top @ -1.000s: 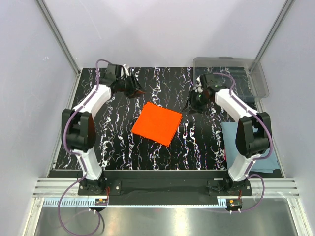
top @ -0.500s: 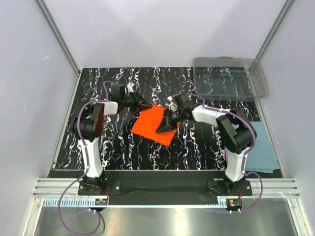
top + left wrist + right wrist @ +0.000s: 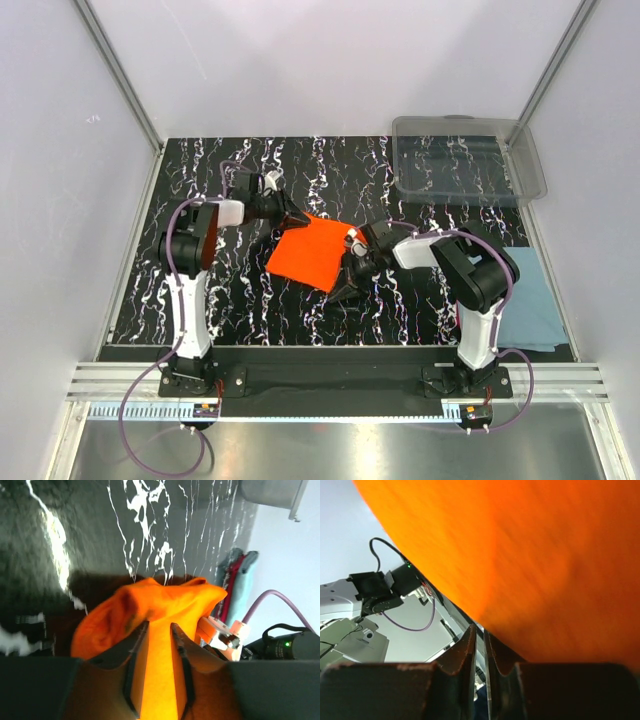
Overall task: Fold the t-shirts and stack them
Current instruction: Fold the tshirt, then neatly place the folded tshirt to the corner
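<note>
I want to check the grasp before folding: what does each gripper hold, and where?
Left gripper is open at the orange t-shirt's far corner; right gripper apparently pinches its near edge.

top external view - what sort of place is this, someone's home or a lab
Most likely a robot lab test cell, not a home: plain white walls framed by aluminium rails, a left arm and right arm bolted to a black marbled table, working on an orange t-shirt.

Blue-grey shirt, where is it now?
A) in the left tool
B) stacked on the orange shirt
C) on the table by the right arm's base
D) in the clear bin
C: the blue-grey shirt lies flat at the right edge of the table, apart from the orange shirt and the bin.
</note>
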{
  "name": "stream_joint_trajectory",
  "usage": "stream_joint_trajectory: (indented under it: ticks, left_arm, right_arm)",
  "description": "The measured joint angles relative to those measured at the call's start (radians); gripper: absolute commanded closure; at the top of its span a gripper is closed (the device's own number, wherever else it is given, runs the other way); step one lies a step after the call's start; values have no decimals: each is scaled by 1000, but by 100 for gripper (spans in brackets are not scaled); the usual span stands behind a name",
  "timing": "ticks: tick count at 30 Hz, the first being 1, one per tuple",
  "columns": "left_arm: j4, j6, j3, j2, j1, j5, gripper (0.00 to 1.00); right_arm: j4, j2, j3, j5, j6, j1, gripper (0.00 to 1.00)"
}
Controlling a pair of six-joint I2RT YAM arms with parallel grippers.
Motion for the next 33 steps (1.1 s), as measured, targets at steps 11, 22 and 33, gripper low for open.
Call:
stream_joint_trajectory:
  ticks: [11,22,33]
  left_arm:
    - [-345,205,-70,-493,8,-148,52]
    - [-360,27,-517,-967,-278,-362,43]
    - [69,-676,-988,-1086,-569,-788,19]
  right_arm:
    - [-10,-240,-72,87,95,-6,66]
    - [-279,-638,-111,279,65,-225,43]
    - [-474,-730,-119,377,-60,-267,36]
